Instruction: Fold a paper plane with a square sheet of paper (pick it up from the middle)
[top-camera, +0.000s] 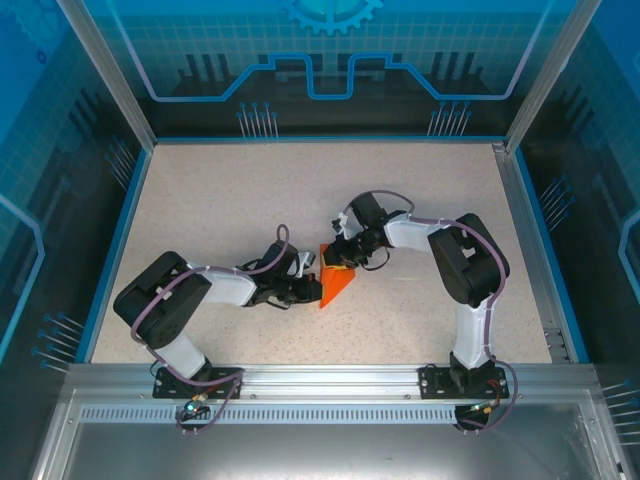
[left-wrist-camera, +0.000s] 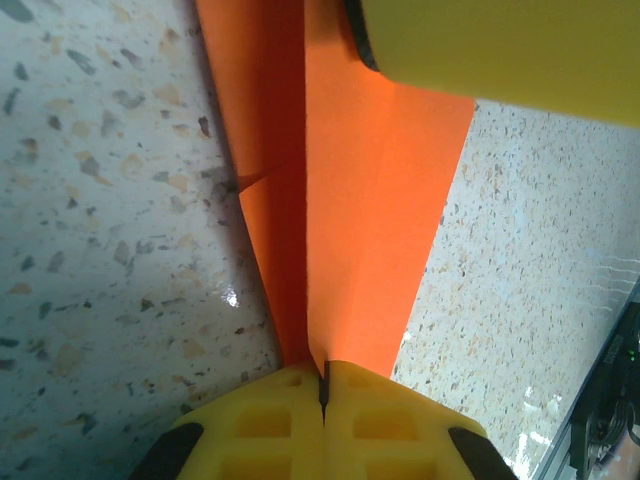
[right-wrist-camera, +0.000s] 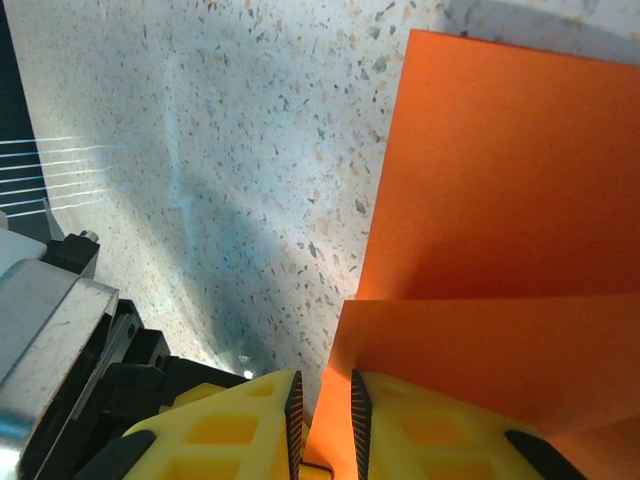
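**Ana:** Yellow fingers of the left claw (left-wrist-camera: 323, 385) sit right under the lens. They are pressed together with only a hairline between them, and the orange paper (left-wrist-camera: 370, 230) runs straight into that seam.

**Ben:** So it has a grip?

**Ana:** Yes, it is clamped on the paper's narrow end. Ahead of that claw the paper widens along a centre crease. One flap is bright to the right of the crease and the other is darker to its left, both over the speckled table (left-wrist-camera: 100, 250).

**Ben:** And the right claw?

**Ana:** The right claw (right-wrist-camera: 323, 390) has its fingers a narrow slit apart (thin, nowhere near wide), with a folded edge of the paper between them. The slit looks wider than the paper, so I would not call it a pinch. The rest of the paper spreads ahead and to the right of those fingers.

**Ben:** Which step is this?

**Ana:** Mid-fold, I think. The long crease is there, but the shape is not a finished dart. The left claw looks like the anchor while the right one works the far end.

**Ben:** What does the next move need?

**Ana:** Probably a firm anchor on the left. The right claw must either bite down squarely on that edge or back off cleanly, without dragging the crease askew.
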